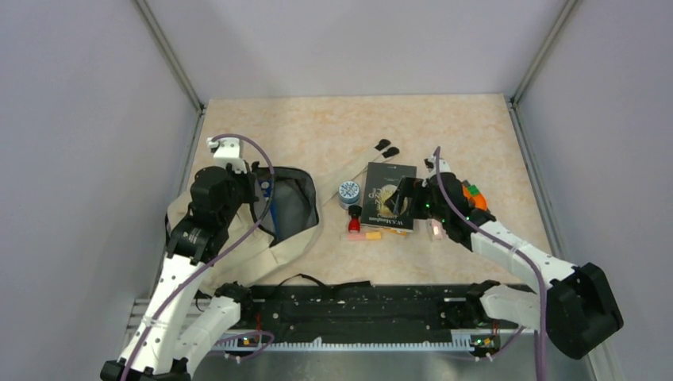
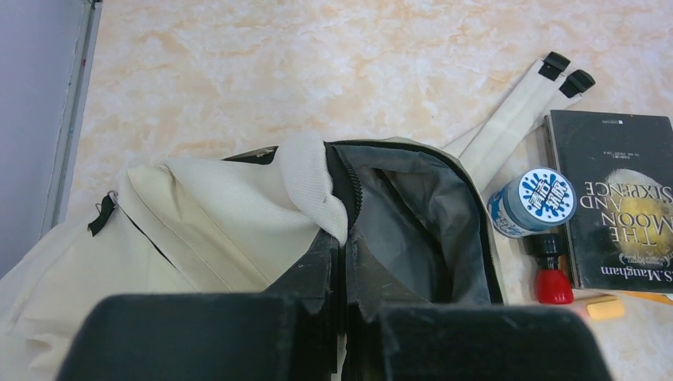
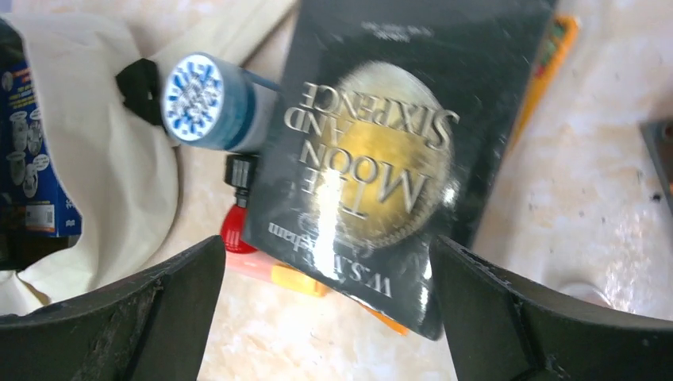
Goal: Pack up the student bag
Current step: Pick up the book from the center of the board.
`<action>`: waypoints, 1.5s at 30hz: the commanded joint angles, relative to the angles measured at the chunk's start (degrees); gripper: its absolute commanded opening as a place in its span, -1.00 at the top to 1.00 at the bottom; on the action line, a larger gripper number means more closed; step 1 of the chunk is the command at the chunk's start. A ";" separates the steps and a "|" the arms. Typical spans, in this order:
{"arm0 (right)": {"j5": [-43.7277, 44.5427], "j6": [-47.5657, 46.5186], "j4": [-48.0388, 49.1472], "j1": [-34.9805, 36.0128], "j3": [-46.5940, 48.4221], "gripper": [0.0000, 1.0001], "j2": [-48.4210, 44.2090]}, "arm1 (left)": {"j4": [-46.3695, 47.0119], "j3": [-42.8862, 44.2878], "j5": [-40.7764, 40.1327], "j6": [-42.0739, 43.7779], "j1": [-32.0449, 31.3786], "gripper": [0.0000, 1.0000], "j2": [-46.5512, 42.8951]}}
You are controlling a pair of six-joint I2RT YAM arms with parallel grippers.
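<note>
The student bag lies at the left, beige, its mouth open onto grey lining. My left gripper is shut on the bag's rim by the zipper, holding that edge up. A black book titled "The Moon and Sixpence" lies to the right of the bag. My right gripper hovers open over the book's near end. Its fingers stand wide to either side and touch nothing.
A blue-lidded round pot and a red-capped item lie between bag and book. An orange-and-pink stick lies just in front of the book. The bag's straps lie behind. A blue printed box sits inside the bag. An orange-green object is at the right.
</note>
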 commanded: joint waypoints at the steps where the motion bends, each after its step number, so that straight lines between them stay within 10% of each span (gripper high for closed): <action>1: -9.83 4.89 2.00 -7.01 -4.68 -0.87 -0.42 | 4.94 0.07 0.56 -0.50 0.19 1.00 -0.32; 19: -12.34 8.03 11.45 -10.86 -13.87 -0.23 2.81 | 4.88 -0.04 0.52 -0.47 0.19 1.00 -0.26; 32: -9.38 6.01 9.77 -14.36 -15.16 0.88 3.20 | 4.85 -0.14 0.61 -0.48 0.19 1.00 -0.39; 45: -5.42 4.89 0.34 -19.92 -15.84 0.84 -2.06 | 4.88 -0.12 0.86 -0.53 0.19 1.00 -0.46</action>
